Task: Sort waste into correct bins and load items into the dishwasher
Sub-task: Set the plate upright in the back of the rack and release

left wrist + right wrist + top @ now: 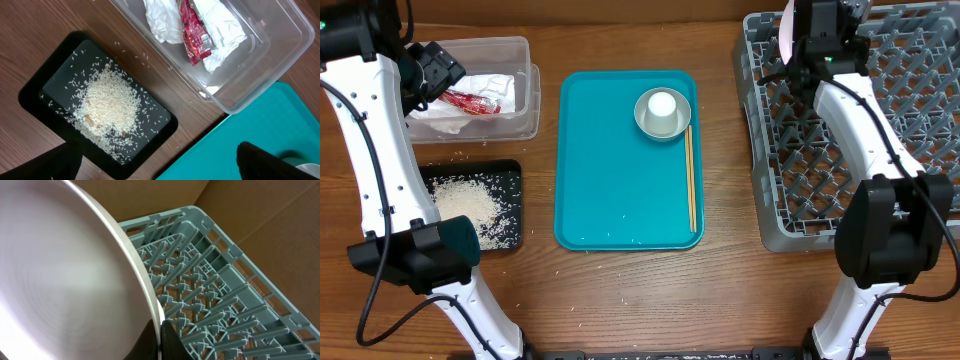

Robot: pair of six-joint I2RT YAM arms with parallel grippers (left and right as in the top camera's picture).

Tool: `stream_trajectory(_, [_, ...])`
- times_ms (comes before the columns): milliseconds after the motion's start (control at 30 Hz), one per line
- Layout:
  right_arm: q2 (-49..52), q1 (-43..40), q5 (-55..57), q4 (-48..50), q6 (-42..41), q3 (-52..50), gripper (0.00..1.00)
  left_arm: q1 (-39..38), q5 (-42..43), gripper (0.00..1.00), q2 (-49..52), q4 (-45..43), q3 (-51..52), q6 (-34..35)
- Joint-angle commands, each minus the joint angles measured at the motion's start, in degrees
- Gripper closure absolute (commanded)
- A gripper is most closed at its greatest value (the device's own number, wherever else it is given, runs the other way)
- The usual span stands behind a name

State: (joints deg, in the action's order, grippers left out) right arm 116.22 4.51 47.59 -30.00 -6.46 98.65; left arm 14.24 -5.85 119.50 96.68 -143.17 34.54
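Note:
Over the back left of the grey dishwasher rack (800, 180), my right gripper (810, 30) is shut on the rim of a pinkish-white plate (786, 25) held on edge. In the right wrist view the plate (65, 280) fills the left side, both fingertips (167, 340) pinching its rim above the rack's pegs (210, 295). My left gripper (438, 72) hangs open by the clear tub (525, 95), which holds a crumpled napkin (162, 20) and a red wrapper (192, 35). Rice (107, 100) lies in the black tray (35, 90). Nothing is between the left gripper's (157, 167) fingers.
A teal tray (610, 180) in the middle carries a metal bowl (645, 122) with a white cup (662, 104) upside down in it, and wooden chopsticks (691, 180) along its right side. Stray rice grains lie on the wood around the black tray. Cardboard walls stand behind the rack.

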Motion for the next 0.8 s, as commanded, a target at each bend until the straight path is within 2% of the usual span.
stream_trajectory(0, [0.0,1.4,2.4,-0.2,0.7,0.0,0.92,-0.4,-0.5,0.0,-0.7,0.1,0.2,-0.3])
stream_trajectory(67, [-0.1,2.2,4.0,-0.2,0.7,0.1,0.83,-0.4,-0.5,0.0,-0.7,0.1,0.2,-0.3])
stream_trajectory(100, [-0.3,2.7,5.2,-0.3,0.7,0.1,0.73,-0.4,-0.5,0.0,-0.7,0.1,0.2,-0.3])
stream_trajectory(133, [-0.7,3.2,6.1,-0.3,0.7,0.1,0.53,-0.4,-0.5,0.0,-0.7,0.1,0.2,-0.3])
stream_trajectory(233, [-2.8,5.3,7.9,-0.6,0.7,0.1,0.27,-0.4,-0.5,0.0,-0.7,0.1,0.2,-0.3])
stream_trajectory(300, [-5.3,6.8,7.9,-1.4,0.4,0.1,0.0,-0.4,-0.5,0.0,-0.7,0.1,0.2,-0.3])
stream_trajectory(433, [-11.3,9.9,4.6,-3.4,-0.2,0.1,0.0,-0.4,-0.5,0.0,-0.7,0.1,0.2,-0.3])
stream_trajectory(500, [-14.6,11.6,-2.7,-6.0,-0.5,0.1,0.0,-0.4,-0.5,0.0,-0.7,0.1,0.2,-0.3])
stream_trajectory(633, [-19.3,13.9,-30.0,-11.7,-0.6,0.1,0.0,-0.4,-0.5,0.0,-0.7,0.1,0.2,-0.3])
stream_trajectory(767, [-19.1,14.5,-59.5,-12.8,-0.6,0.0,0.0,-0.4,-0.5,0.0,-0.7,0.1,0.2,-0.3])
